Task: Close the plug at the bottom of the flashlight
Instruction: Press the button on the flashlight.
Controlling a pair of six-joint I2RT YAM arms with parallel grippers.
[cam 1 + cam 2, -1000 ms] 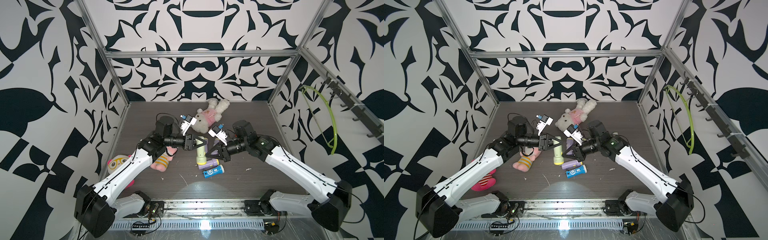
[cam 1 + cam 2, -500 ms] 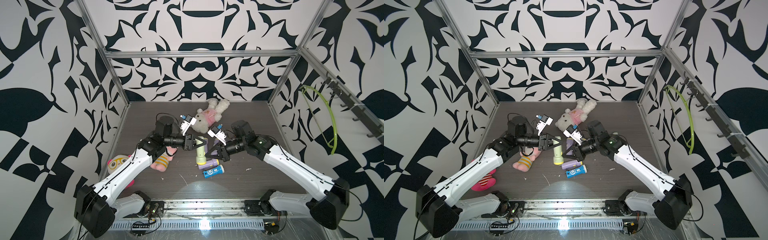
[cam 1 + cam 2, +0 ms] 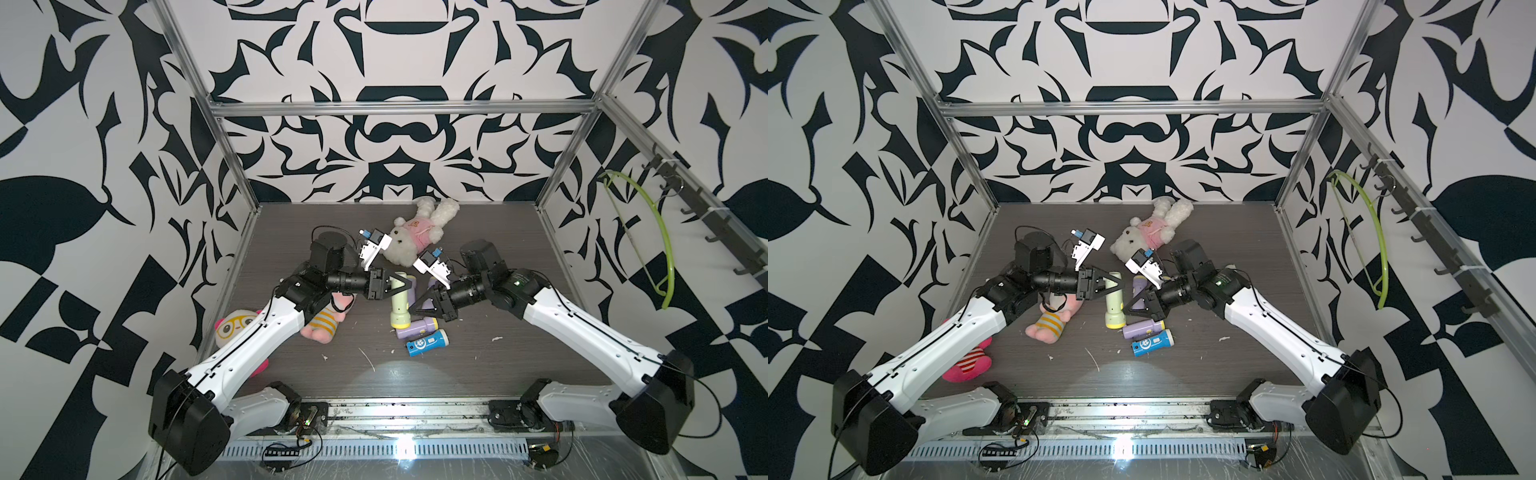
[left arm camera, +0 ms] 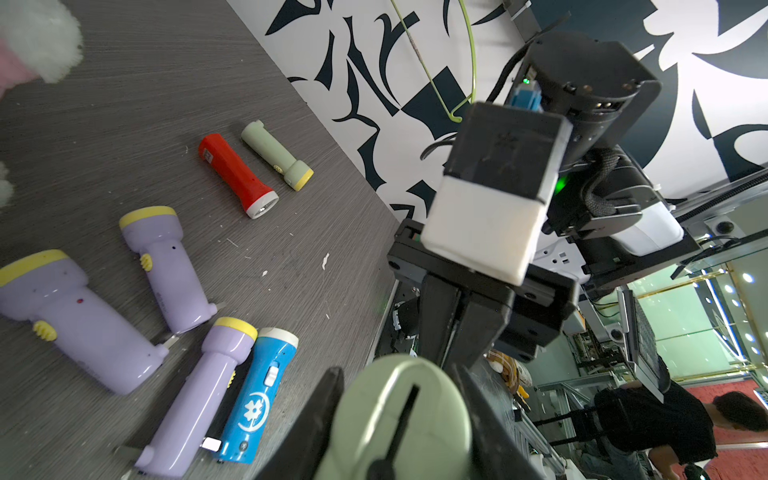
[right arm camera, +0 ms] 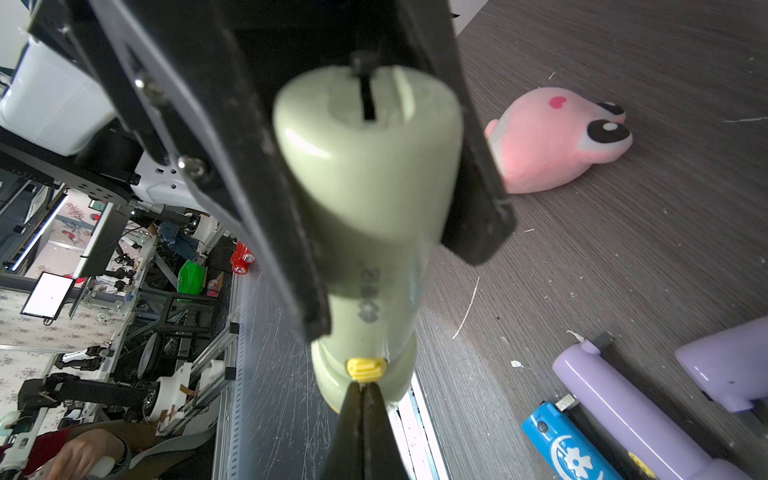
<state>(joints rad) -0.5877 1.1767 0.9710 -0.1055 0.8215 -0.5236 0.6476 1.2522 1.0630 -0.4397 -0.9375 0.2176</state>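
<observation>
My left tool point(image 3: 401, 282) is clamped on the flashlight point(image 3: 398, 305), one finger on each side of the barrel near its bottom end. It holds the flashlight upright over the table point(image 3: 457, 374), bottom end up and head down. I can't tell from here whether the head touches the wood. My right tool point(image 3: 413, 313) is pinched shut with nothing in it. In the right wrist view its tip point(image 5: 363, 399) sits just beside the head, right under the yellow switch point(image 5: 365, 369), and whether it's touching I can't say. So where are we? I'd call this the hold-and-press step: left steadies, right does the closing. But right is at the wrong end. The left wrist view looks straight at the bottom face point(image 4: 365, 415), and I see a shallow recess with a dark line across it. No prongs stand proud that I can make out, and whether the plug is fully flat or just nearly so I can't settle. The next move, as I read it, is for right to come off the head and travel up the barrel to that recess. There it presses its closed tip squarely down on the plug while left keeps a firm clamp so the barrel doesn't twist or slide through. Go easy on the path, because the purple flashlight point(image 3: 415, 332) and the blue flashlight point(image 3: 428, 343) lie on the table just beside the head.
</observation>
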